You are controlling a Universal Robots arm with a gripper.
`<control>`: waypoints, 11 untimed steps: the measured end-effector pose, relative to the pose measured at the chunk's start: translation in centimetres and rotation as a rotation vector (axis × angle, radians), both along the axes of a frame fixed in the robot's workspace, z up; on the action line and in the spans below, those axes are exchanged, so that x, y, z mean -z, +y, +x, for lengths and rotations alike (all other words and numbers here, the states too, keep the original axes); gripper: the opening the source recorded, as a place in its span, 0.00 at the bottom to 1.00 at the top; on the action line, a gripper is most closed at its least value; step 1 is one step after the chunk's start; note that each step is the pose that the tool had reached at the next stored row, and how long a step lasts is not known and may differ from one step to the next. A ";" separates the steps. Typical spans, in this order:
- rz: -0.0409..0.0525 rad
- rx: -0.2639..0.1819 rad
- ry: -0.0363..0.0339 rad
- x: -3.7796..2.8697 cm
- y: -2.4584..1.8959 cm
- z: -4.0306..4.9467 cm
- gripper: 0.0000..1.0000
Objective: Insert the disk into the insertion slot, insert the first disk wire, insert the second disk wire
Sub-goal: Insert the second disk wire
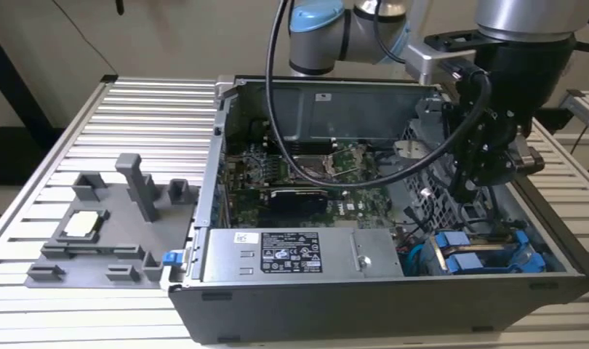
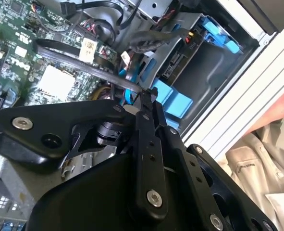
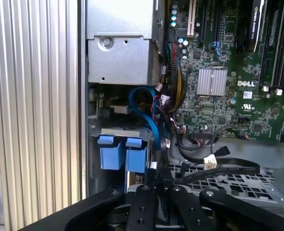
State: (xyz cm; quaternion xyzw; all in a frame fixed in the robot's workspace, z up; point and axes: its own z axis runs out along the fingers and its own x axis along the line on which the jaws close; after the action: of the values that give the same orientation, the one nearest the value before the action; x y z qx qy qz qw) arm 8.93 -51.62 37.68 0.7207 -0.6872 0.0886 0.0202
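The disk [image 2: 179, 57] lies inside the insertion slot [image 2: 206, 79], its blue frame tabs [image 1: 462, 262] at the near right corner of the open computer case. In the first wrist view the blue tabs [image 3: 117, 153] sit beside the perforated grey cage [image 3: 238, 182]. My gripper [image 1: 467, 195] reaches down into the case just above the cage. In the second wrist view my gripper [image 2: 145, 94] has its black fingers [image 2: 148, 144] drawn together on the end of a flat black wire [image 2: 69, 60], close to a blue wire [image 2: 127, 89] and the blue tabs [image 2: 173, 101].
The silver power-supply box [image 1: 294, 254] stands along the case front, the green motherboard [image 1: 305, 182] behind it. A grey fixture tray [image 1: 100, 233] lies on the slatted table at the exterior view's left. A person's hand [image 2: 278, 103] is just outside the case wall.
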 end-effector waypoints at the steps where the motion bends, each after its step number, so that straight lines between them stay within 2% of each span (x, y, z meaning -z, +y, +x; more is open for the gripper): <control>1: 0.0000 0.000 0.0000 0.02 -0.28 0.00 0.16; 4: 0.0027 0.000 0.0000 0.10 -1.23 0.00 0.16; 11: 0.0226 0.000 0.0000 0.46 -3.33 0.03 0.16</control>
State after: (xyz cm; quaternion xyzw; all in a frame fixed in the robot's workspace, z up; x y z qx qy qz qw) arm 8.96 -54.94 37.21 0.7209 -0.6882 0.0808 0.0120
